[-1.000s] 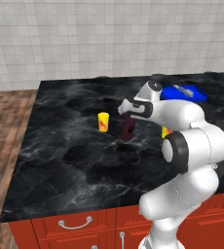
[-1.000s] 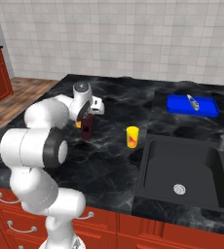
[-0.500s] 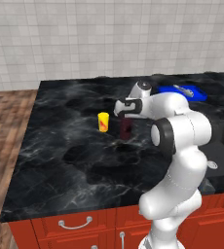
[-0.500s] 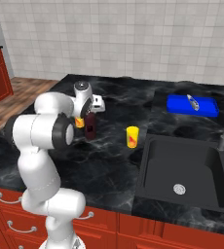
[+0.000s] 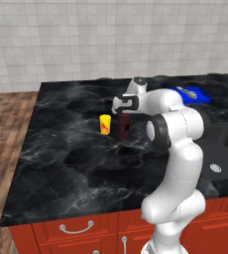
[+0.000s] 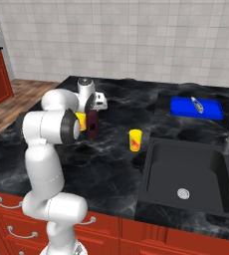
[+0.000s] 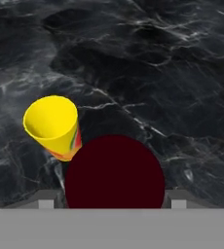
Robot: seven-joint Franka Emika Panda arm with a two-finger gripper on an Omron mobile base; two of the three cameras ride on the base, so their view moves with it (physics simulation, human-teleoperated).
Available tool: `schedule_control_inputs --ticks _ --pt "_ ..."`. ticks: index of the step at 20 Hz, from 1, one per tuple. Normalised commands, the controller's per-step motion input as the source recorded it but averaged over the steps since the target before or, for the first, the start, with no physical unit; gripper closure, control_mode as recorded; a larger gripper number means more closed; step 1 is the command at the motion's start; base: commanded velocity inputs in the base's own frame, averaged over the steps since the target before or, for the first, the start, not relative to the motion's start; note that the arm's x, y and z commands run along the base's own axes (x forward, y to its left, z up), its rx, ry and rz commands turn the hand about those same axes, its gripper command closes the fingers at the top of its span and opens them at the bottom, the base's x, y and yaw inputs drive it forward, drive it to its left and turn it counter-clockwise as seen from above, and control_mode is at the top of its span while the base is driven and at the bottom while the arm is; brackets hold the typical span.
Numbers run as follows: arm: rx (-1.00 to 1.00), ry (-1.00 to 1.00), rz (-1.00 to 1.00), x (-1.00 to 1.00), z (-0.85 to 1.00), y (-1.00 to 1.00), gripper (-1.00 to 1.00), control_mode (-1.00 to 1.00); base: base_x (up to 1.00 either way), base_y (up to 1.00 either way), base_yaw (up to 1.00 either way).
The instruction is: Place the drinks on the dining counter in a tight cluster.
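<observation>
Maroon bottle [image 7: 115,171] cut off below in the hand view, a fingertip showing on each side. In the right base view, near yellow can [image 6: 80,121] half hidden behind the arm's elbow. Object on the blue tray [image 6: 196,108] too small to identify. Sink [image 5: 225,154] cut by the right edge in the left base view. Pincer [image 5: 124,112] contact with the bottle hard to judge.

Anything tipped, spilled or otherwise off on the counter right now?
Nothing stands out. The maroon bottle stands upright between the gripper fingers, one yellow can upright close beside it, the other can upright near the sink. No spill shows on the counter.
</observation>
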Motion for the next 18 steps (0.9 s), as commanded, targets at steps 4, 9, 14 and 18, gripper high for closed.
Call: schedule_control_inputs --ticks 4,9,14,18 --pt "0.00 0.00 0.01 0.06 -0.35 0.02 1.00 -1.00 0.00 0.00 0.00" --pt "0.00 0.00 0.00 -0.04 -0.48 0.03 1.00 -1.00 0.00 0.00 0.00" --pt "0.00 0.00 0.00 -0.12 -0.53 0.00 1.00 -1.00 0.00 0.00 0.00" --pt "0.00 0.00 0.00 -0.24 -0.48 0.00 1.00 -1.00 0.00 0.00 0.00"
